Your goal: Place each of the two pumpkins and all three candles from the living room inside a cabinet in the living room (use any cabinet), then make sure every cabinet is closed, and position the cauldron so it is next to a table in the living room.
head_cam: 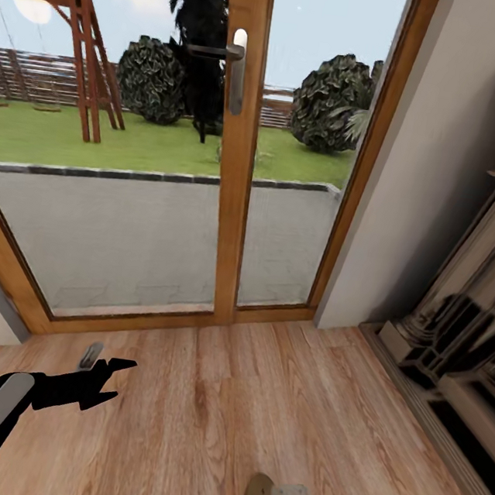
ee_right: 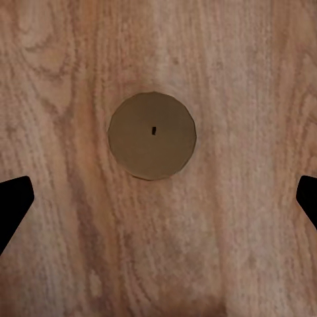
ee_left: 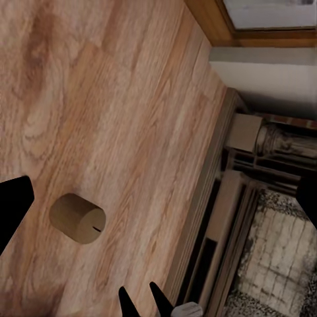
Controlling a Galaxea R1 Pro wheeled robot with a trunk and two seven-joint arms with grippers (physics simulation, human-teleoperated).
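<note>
Tan candle standing upright on the wood-plank floor, seen end-on between the widely spread fingers of the right gripper, untouched; left gripper likewise spread wide and empty. Left wrist view adds the fireplace; head view, the glass garden doors

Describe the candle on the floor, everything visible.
The candle is a short, stubby tan cylinder with a matte, waxy look and a tiny dark wick at the centre of its flat top. It stands upright on the wood-plank floor, which is all that touches it. The right wrist view looks straight down on its round top, with the right gripper above it, jaws spread wide and clear of it. The left wrist view shows its side wall and top, not far from the fireplace base. In the head view the right gripper partly hides it.
</note>
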